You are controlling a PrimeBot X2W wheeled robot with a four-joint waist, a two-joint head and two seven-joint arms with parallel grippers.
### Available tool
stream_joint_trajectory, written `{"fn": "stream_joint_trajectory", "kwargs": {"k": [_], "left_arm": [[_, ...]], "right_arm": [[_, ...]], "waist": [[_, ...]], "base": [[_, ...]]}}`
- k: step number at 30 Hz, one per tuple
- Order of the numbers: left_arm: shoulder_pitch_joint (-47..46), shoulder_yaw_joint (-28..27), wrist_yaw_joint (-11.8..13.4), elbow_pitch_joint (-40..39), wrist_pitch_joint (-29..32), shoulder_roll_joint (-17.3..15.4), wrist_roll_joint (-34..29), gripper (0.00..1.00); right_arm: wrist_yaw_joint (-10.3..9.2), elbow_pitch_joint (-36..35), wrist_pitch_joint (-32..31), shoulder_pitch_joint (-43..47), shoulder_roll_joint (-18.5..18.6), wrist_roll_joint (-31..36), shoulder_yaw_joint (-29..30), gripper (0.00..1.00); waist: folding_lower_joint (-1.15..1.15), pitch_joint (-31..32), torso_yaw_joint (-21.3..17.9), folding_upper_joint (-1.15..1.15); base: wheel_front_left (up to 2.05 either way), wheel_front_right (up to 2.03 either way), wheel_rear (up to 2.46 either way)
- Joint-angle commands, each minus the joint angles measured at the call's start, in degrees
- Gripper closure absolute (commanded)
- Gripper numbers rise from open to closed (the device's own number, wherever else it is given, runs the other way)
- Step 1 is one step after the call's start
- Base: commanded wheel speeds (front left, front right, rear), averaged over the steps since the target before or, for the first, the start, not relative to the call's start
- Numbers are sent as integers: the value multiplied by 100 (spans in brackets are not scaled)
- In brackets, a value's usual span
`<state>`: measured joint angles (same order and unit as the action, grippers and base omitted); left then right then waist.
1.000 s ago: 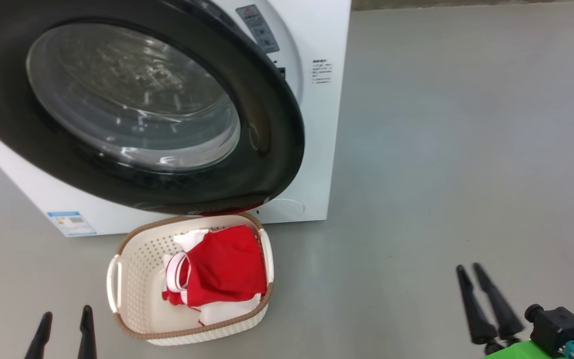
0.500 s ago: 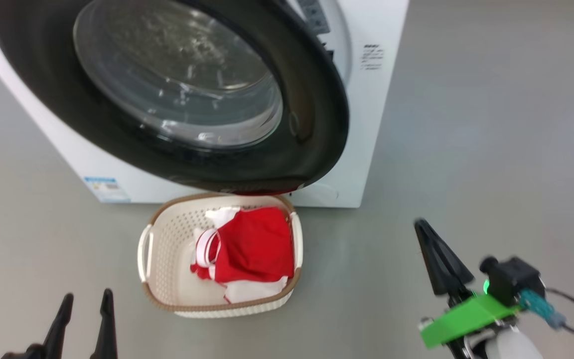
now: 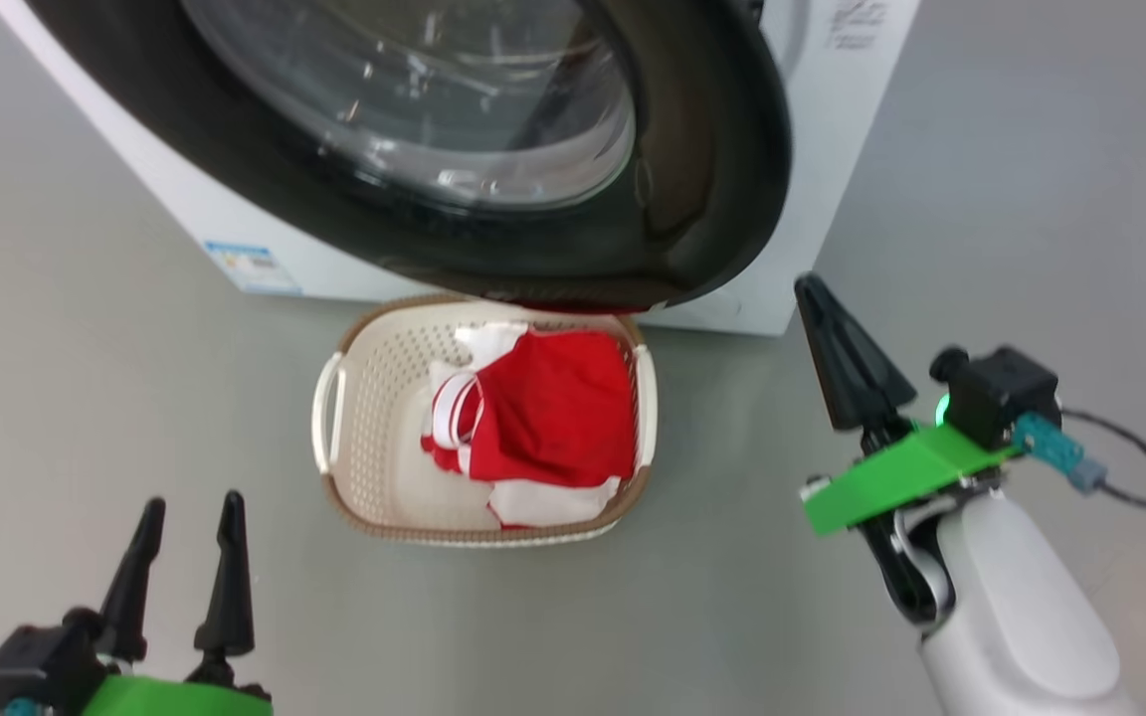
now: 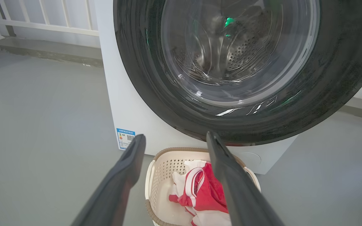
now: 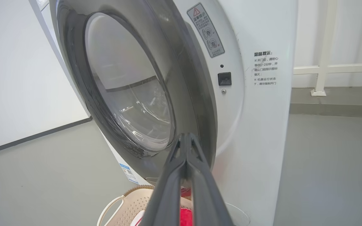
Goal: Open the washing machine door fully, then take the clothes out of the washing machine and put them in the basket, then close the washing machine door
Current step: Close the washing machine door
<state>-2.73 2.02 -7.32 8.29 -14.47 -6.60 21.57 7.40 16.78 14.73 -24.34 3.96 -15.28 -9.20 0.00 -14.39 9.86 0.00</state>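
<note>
Head view, right gripper (image 3: 812, 293), at 4 o'clock in frame: two long dark fingers pressed flat together into one spike, nothing between them. Its long axis runs 5 to 11 o'clock, tip at 11. The tip is near the lower right edge of the door, with no contact visible. In the right wrist view the closed pair overlaps the door's lower edge, and I cannot tell whether they touch there.

Left gripper (image 3: 192, 502), at 7 o'clock: two fingers spread wide and empty, pointing to 12, well apart from everything else.

One small cream plastic oval basket (image 3: 384, 418) with a brown woven-look rim stands on the grey floor (image 3: 981, 199) at frame centre, between the two grippers. Its far rim is tucked under the door's lowest point. It has two handles, at its 9 and 3 o'clock sides, and it reads wider along that line than from 12 to 6.

The clothes lie inside the basket, toward its 3 o'clock side. One heap of red fabric (image 3: 553, 413) has white trim loops at its 9 o'clock edge, and I cannot split it into separate garments. Plain white cloth (image 3: 553, 502) shows at 6 and again at 12.

One large round door with a glossy black rim (image 3: 712, 179) and a clear glass centre stands ajar, free edge at 3 o'clock. In the right wrist view it stands off the big white washing machine (image 3: 817, 149), leaving one dark latch socket (image 5: 224, 78) uncovered. In the left wrist view the perforated steel drum (image 4: 240, 56) shows through the glass.

One small blue label (image 3: 253, 267) sits at the machine's lower left.
</note>
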Motion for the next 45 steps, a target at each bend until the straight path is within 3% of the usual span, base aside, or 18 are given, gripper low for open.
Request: {"fn": "stream_joint_trajectory", "kwargs": {"k": [1, 15, 45], "left_arm": [[-215, -168, -17, -145, -52, -80, 71, 0], [-756, 51, -17, -185, -52, -71, 259, 0], [-1427, 336, -17, -234, -52, -161, 528, 0]], "right_arm": [[9, -80, 27, -213, -76, -73, -173, 100], [9, 235, 27, -1192, -105, 44, 55, 100], [9, -46, 27, -2722, -108, 258, 920, 100]], "waist": [[0, -274, 184, 0], [0, -1011, 459, 0], [0, -2093, 816, 0]], "base": [[0, 0, 0], [0, 0, 0], [0, 0, 0]]}}
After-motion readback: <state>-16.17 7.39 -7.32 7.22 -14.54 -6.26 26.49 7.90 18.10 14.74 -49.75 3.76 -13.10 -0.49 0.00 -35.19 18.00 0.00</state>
